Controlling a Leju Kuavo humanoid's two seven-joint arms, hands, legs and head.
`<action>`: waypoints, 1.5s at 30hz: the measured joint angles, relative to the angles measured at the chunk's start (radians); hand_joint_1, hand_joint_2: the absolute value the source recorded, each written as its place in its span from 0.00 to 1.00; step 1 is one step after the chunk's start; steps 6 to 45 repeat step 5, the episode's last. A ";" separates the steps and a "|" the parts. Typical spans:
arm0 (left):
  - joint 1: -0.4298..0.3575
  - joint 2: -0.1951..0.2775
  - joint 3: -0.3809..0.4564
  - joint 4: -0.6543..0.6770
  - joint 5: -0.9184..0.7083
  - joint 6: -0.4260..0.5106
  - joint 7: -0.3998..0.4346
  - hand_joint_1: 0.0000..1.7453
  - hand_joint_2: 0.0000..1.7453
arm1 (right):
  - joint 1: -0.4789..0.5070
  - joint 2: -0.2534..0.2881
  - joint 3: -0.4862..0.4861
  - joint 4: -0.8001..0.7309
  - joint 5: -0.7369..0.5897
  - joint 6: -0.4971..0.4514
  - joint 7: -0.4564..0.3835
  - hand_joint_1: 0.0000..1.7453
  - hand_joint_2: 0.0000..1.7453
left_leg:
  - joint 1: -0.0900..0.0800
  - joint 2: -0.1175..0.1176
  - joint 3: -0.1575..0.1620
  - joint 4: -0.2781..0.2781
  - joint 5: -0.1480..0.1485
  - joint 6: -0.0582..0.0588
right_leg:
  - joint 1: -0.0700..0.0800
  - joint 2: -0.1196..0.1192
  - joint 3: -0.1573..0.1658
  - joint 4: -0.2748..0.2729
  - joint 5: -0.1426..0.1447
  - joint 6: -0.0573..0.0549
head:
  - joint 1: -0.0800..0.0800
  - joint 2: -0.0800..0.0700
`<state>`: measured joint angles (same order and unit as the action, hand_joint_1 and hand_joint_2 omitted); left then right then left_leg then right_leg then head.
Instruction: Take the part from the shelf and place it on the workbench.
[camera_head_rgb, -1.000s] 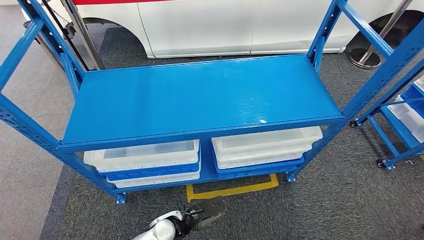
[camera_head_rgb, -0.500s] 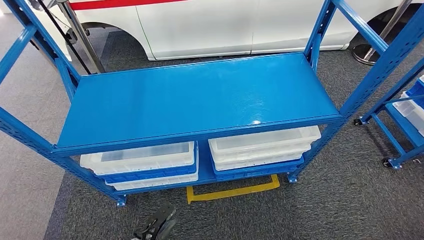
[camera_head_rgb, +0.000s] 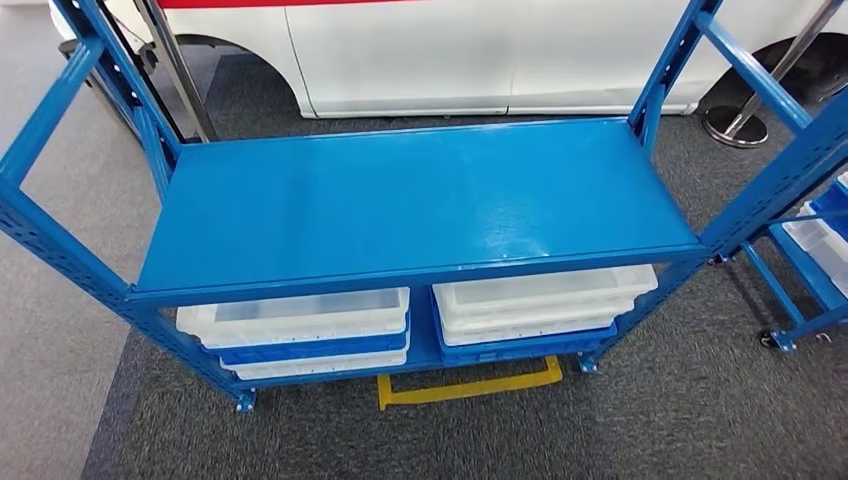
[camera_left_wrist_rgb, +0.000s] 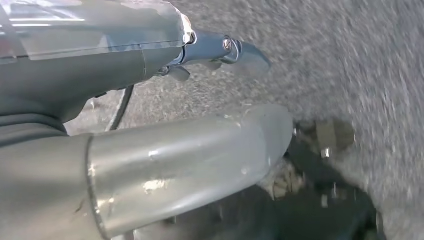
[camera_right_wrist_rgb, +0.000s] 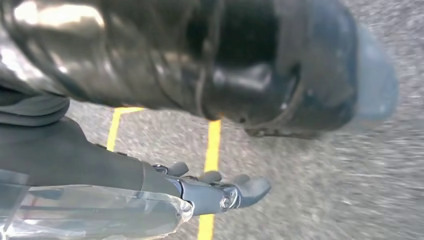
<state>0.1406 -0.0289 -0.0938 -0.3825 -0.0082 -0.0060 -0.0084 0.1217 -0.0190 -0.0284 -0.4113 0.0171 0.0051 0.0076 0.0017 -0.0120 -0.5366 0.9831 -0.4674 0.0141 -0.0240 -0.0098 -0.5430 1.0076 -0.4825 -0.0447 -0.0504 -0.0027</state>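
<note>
The blue metal shelf (camera_head_rgb: 420, 200) stands straight ahead in the head view, its upper board a plain glossy blue. On its lower level sit stacked white bins (camera_head_rgb: 300, 315) on the left and more white bins (camera_head_rgb: 540, 295) on the right. My left hand (camera_left_wrist_rgb: 150, 65) hangs over grey carpet, its thick thumb (camera_left_wrist_rgb: 200, 145) and a dark finger (camera_left_wrist_rgb: 235, 50) apart with nothing between them. My right hand (camera_right_wrist_rgb: 200, 192) also hangs over the carpet, fingers stretched out and holding nothing. I see no loose part in these views.
A yellow tape mark (camera_head_rgb: 465, 385) lies on the carpet before the shelf's front edge. A white vehicle (camera_head_rgb: 480, 50) stands behind the shelf. A second blue rack (camera_head_rgb: 810, 240) on wheels is at the right, and a stanchion base (camera_head_rgb: 735, 125) behind it.
The hand seen low at the head view's bottom edge has swung down and out of that picture. The camera has shifted a little; the shelf and bins stay put.
</note>
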 joint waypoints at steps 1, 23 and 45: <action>0.003 0.002 0.014 0.000 0.004 0.004 0.003 0.00 0.00 | 0.007 0.001 0.003 0.001 -0.007 -0.003 -0.001 0.00 0.00 | -0.001 0.001 0.001 0.001 -0.001 0.002 | -0.001 0.002 0.001 -0.001 0.000 0.002 | 0.000 0.000; 0.006 0.007 0.042 0.000 0.006 0.006 0.005 0.00 0.00 | 0.019 0.001 0.007 0.004 -0.015 -0.007 -0.002 0.00 0.00 | -0.004 0.004 0.001 0.004 -0.005 0.008 | -0.003 0.005 0.002 -0.003 0.001 0.006 | 0.000 0.000; 0.006 0.007 0.042 0.000 0.006 0.006 0.005 0.00 0.00 | 0.019 0.001 0.007 0.004 -0.015 -0.007 -0.002 0.00 0.00 | -0.004 0.004 0.001 0.004 -0.005 0.008 | -0.003 0.005 0.002 -0.003 0.001 0.006 | 0.000 0.000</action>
